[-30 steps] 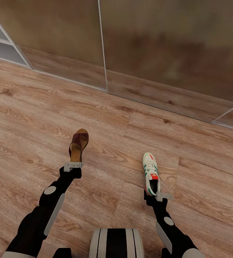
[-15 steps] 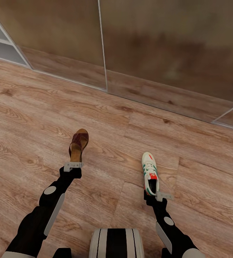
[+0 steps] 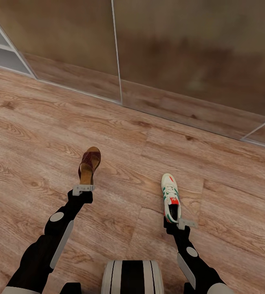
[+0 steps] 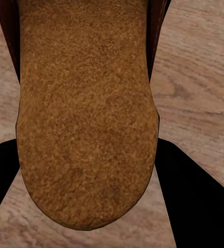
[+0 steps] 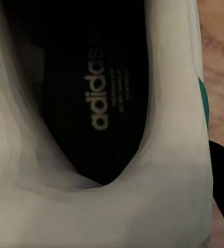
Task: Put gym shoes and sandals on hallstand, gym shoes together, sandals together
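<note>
Leftward, left gripper (image 3: pixel 83 189) clamped on sandal (image 3: pixel 89 164) heel, held over corridor floor (image 3: pixel 214 163); right gripper (image 3: pixel 185 223) likewise pinches gym shoe (image 3: pixel 171 197) heel; hallstand (image 3: pixel 4 53) far left; heel-only grips risk droop or slipping during carry.

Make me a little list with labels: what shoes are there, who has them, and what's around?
Left pincer: at the heel of the sandal, which looks held
Right pincer: at the heel of the sneaker, which looks held
Sneaker details: white, green stripes, red tongue
Sandal details: brown, dark woven strap
Floor: wood planks
Behind: glossy panels
Far left corner: grey shelves
</note>
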### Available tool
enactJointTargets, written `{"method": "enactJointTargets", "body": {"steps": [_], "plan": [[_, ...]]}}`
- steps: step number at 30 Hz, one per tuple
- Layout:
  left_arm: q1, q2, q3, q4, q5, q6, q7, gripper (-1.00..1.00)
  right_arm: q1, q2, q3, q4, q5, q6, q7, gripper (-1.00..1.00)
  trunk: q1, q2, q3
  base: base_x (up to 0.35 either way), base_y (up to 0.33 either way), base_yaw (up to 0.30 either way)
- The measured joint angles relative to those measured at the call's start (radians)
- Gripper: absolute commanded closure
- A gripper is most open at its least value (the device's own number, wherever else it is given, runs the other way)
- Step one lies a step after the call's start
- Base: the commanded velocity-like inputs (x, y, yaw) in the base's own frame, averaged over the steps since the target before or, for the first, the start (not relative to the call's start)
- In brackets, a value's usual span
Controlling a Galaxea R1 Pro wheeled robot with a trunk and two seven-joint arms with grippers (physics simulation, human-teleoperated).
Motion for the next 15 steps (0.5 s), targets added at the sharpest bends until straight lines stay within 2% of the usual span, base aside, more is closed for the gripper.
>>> {"method": "enactJointTargets", "body": {"steps": [15], "plan": [[0.0, 0.0, 0.0, -0.001, -0.001, 0.0, 0.0, 1.0, 0.0, 0.0, 0.0, -0.001, 0.0, 0.0, 0.0, 1.0, 0.0, 0.0, 0.0, 0.0, 0.0, 0.0]]}}
